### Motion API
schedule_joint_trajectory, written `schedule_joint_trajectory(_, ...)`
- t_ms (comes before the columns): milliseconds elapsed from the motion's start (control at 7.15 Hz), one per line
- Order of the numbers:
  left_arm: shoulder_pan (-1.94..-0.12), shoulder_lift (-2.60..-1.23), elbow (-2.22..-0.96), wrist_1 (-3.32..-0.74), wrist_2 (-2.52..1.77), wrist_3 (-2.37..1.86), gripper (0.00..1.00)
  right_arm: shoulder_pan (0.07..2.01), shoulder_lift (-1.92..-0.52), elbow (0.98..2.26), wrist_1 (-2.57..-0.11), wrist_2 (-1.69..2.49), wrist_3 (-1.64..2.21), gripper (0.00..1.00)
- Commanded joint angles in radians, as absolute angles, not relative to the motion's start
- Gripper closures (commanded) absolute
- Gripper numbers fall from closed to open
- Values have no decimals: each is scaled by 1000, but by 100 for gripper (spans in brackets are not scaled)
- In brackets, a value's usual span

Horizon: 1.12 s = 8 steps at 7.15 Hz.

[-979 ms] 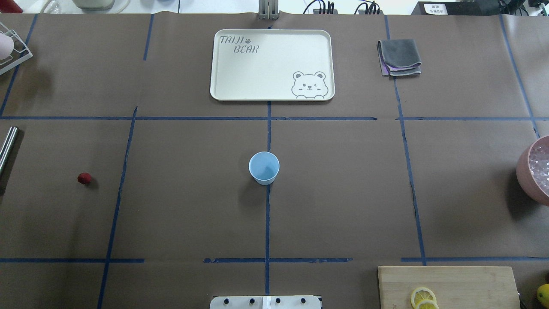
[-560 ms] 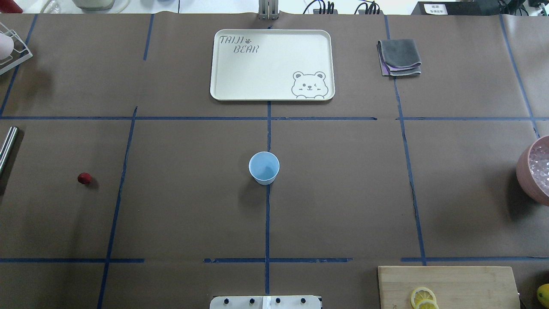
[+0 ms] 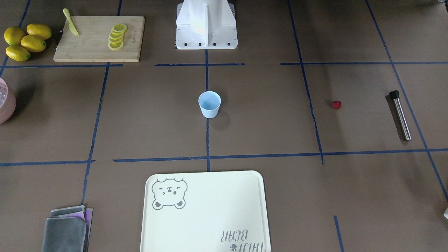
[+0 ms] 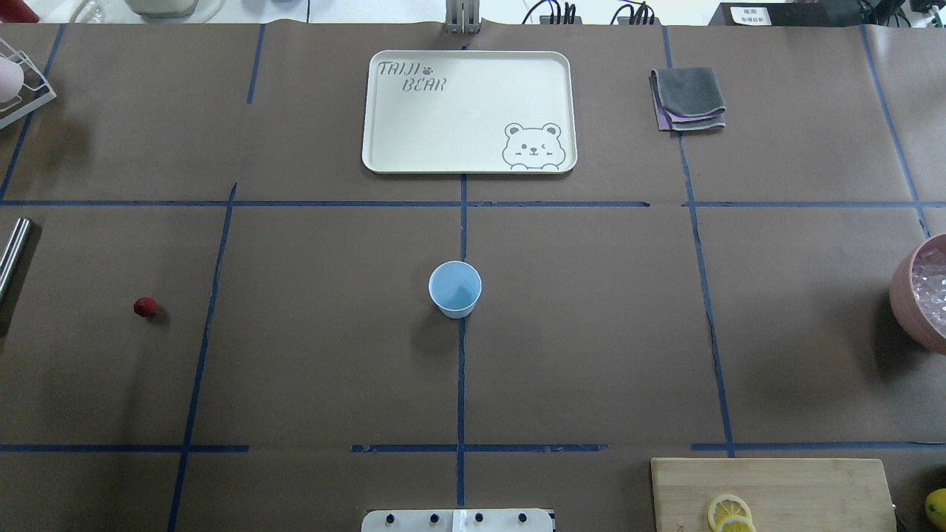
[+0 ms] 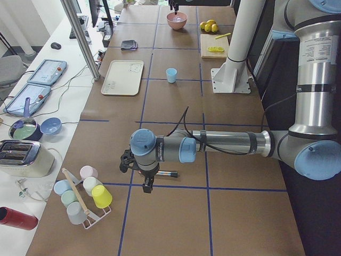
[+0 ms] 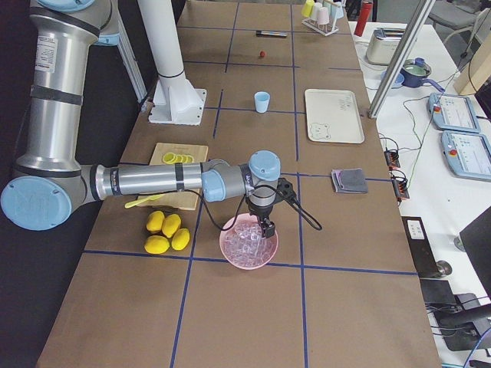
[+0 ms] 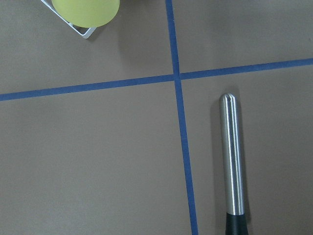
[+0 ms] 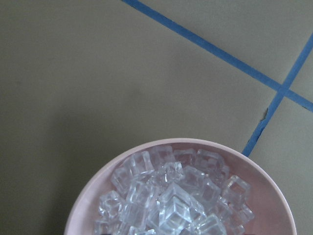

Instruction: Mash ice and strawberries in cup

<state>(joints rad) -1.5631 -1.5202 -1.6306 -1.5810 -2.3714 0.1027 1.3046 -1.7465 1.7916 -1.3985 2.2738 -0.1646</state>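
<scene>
The tray [image 4: 443, 125] at the table's edge opposite the robot reads "TAIJI BEAR" beside a bear drawing. The cup [image 4: 454, 288] stands mid-table and the strawberry [image 4: 145, 307] lies near the left edge. The ice [image 8: 171, 205] fills a pink bowl [image 4: 903, 295] at the right edge. The left gripper [image 5: 143, 181] hangs over a steel muddler [image 7: 231, 156], the right gripper [image 6: 268, 227] over the bowl. The right one is spread open; I can't tell whether the left is spread or closed.

- You'll find the cup [image 4: 454, 288] at the middle of the table [image 4: 591, 332], with the tray [image 4: 458, 118] behind it, away from the robot
- The strawberry [image 4: 145, 307] lies well off to the robot's left, the rod [image 3: 400, 115] further left still
- The bowl [image 4: 902, 295] holding ice [image 4: 935, 284] sits far right
- The cutting board [image 4: 813, 488], lemon slices [image 4: 729, 511] on it, lies near the robot's right; the cloth [image 4: 689, 98] is right of the tray
</scene>
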Motion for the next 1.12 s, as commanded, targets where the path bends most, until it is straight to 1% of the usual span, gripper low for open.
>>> schedule_joint_trajectory(0,-1563,-1520,-1631,-1582,-2372,103,0,1275,-1721,1695,-1297,2275,-149,11)
schedule_joint_trajectory(420,-1563,-1520,-1631,-1582,-2372,104,0,1232,-1717,1680,-1293,2270,-143,14)
schedule_joint_trajectory(560,-1563,-1520,-1632,-1582,-2372,104,0,1232,-1718,1678,-1292,2272,-143,17)
schedule_joint_trajectory(699,-1563,-1522,-1632,-1582,-2372,104,0,1232,-1718,1678,-1292,2270,-144,22)
schedule_joint_trajectory(839,-1563,-1522,-1632,-1582,-2373,104,0,1232,-1723,1678,-1292,2267,-147,25)
schedule_joint_trajectory(979,-1563,-1522,-1632,-1582,-2372,104,0,1232,-1729,1678,-1293,2258,-150,25)
